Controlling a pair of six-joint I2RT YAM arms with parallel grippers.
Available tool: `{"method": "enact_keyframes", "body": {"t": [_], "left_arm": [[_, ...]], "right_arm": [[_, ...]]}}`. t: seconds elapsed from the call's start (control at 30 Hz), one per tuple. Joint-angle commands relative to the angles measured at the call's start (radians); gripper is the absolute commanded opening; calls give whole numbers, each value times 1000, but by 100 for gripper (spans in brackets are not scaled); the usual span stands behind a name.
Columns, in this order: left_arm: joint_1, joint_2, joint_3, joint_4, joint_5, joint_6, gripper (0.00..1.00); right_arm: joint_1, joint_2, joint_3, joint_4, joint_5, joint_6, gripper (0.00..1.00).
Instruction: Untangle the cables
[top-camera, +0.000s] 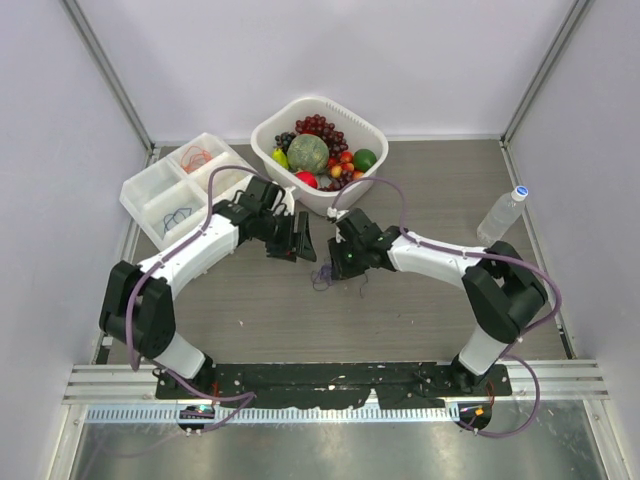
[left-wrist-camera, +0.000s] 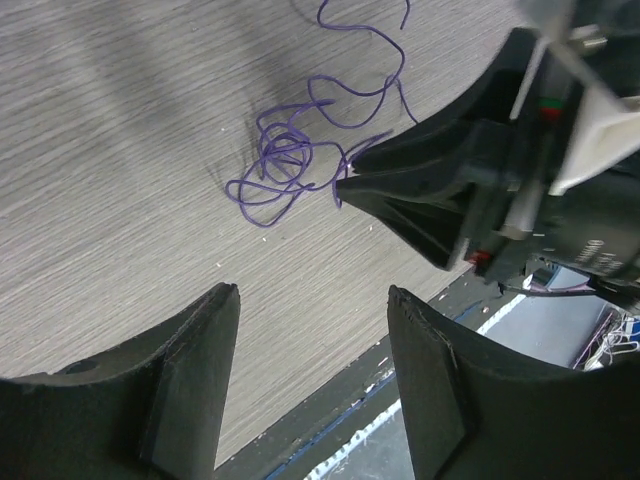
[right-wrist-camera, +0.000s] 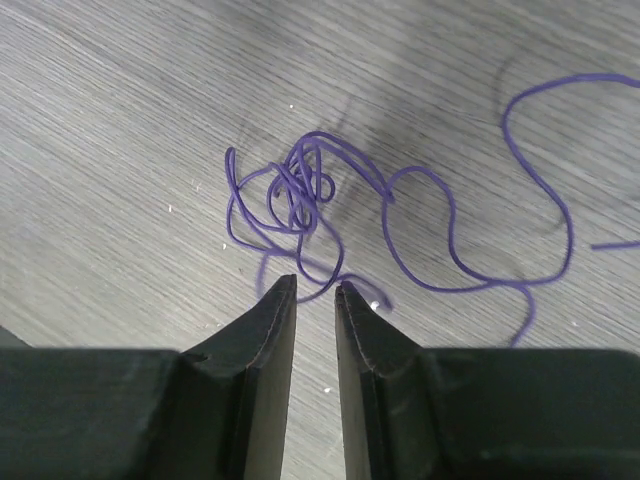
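Cables (right-wrist-camera: 300, 192) lie tangled just beyond the right hand's (right-wrist-camera: 315, 287) nearly closed tips.

No legible text, label, brand, number or sign found. Pale print on the black housing (left-wrist-camera: 598, 250) is too blurred to read.

Soft, even light from above fills the overhead view, bright, with a faint lavender cast on the walls; the arms throw only pale, blurry shadows on the worktop (top-camera: 420, 300), and the steel strip (top-camera: 320, 450) at the near edge gives a dull sheen. In the left wrist view the wood grain is crisp mid-frame, a broad grey shadow band crosses the upper left, the left tool (left-wrist-camera: 310, 295) is dark and soft, and the top right corner is blown-out and blurred. In the right wrist view the purple cable (right-wrist-camera: 300, 195) is sharp over a diffuse shadow, but one strand beside the near-black right tool (right-wrist-camera: 316, 284) smears.
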Motion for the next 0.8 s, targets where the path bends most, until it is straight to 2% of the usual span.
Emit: {"method": "enact_keyframes", "body": {"t": [0.0, 0.3, 0.43, 0.57, 0.77], "left_arm": [[1, 32, 18, 54, 62, 20, 65], [-26, 154, 44, 34, 99, 49, 65], [-65, 196, 68, 32, 92, 61, 67], [-88, 246, 87, 32, 75, 76, 67], [-94, 313, 122, 23, 52, 119, 59]], "right_arm": [[-39, -111, -48, 49, -33, 18, 28], [-172, -220, -168, 7, -16, 96, 43], [-177, -235, -223, -17, -36, 87, 52], [-175, -215, -238, 6, -80, 88, 52], [-177, -159, -243, 58, -112, 128, 47]]}}
